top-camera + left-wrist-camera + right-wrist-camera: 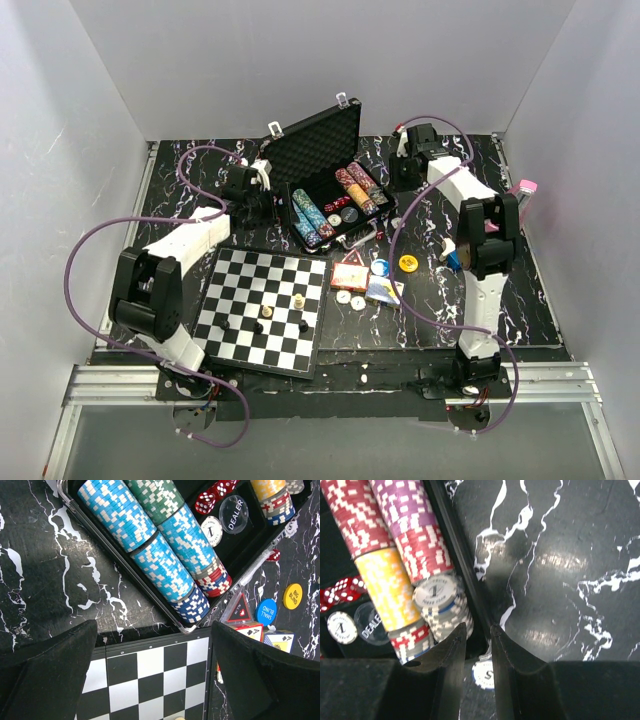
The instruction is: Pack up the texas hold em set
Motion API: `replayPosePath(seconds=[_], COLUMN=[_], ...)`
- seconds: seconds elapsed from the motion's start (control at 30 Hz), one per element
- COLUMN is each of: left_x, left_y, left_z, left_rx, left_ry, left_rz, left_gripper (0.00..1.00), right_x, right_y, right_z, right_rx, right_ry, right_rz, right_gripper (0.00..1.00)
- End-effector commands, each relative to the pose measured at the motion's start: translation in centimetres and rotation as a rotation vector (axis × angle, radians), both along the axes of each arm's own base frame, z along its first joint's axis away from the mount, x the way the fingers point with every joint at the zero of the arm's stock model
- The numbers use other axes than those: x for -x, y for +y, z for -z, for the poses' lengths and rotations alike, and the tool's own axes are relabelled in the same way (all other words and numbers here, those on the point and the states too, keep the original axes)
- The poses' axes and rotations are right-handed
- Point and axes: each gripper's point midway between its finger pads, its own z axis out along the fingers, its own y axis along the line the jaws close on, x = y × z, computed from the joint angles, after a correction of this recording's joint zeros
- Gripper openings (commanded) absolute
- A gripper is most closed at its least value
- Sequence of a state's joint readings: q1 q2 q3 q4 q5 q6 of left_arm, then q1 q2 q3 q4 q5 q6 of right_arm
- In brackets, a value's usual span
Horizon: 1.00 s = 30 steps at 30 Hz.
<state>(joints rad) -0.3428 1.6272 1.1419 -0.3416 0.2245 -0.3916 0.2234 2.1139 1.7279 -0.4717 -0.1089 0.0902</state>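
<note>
The black briefcase (318,140) stands open with its lid up, and rows of poker chips (312,222) fill its tray. Red dice (215,492) and a dealer button (233,514) lie in its middle. Two card decks (350,276), a blue button (380,267) and a yellow button (408,263) lie on the table in front. My left gripper (154,630) hangs wide open over the case's near left corner and the chessboard's far edge. My right gripper (477,627) straddles the case's right wall (451,540), jaws a narrow gap apart; a white chip (484,672) lies below.
The chessboard (262,305) with a few pieces lies front left, touching the case's corner. A pink metronome (523,192) stands by the right wall. Small white discs (350,299) lie near the decks. White walls enclose the marbled black table (520,290).
</note>
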Motion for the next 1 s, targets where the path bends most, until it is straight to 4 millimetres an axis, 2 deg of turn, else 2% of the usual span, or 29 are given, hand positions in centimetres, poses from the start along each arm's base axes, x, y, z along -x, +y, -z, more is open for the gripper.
replayPosePath(seconds=[0.0,0.13,0.53,0.8,0.97], left_x=[-1.2,-1.2,-1.4,-1.4,-1.3], left_y=[-0.6,-0.3,-0.5,-0.5,-0.4], left_z=[-1.9,-1.4,-1.8,-2.1,-2.6], left_rx=[0.068,0.063,0.087,0.095,0.101], left_ry=[-0.036,-0.035,-0.038,-0.042,-0.053], left_rz=[0.009,0.006,0.015,0.016,0.015], left_gripper=[0.98,0.98,0.98,0.98,0.98], right_x=[-2.8,-3.7,-1.0,-0.9,-0.3], right_y=[-0.5,-0.5,0.8,1.1,0.9], right_z=[-1.3,-1.1,0.8,1.7,2.8], right_rx=[0.014,0.018,-0.037,-0.035,-0.007], right_ry=[-0.065,-0.042,0.099,0.157,0.206], right_rz=[-0.011,-0.041,-0.118,-0.103,-0.083], right_gripper=[0.34,0.33,0.34,0.34,0.29])
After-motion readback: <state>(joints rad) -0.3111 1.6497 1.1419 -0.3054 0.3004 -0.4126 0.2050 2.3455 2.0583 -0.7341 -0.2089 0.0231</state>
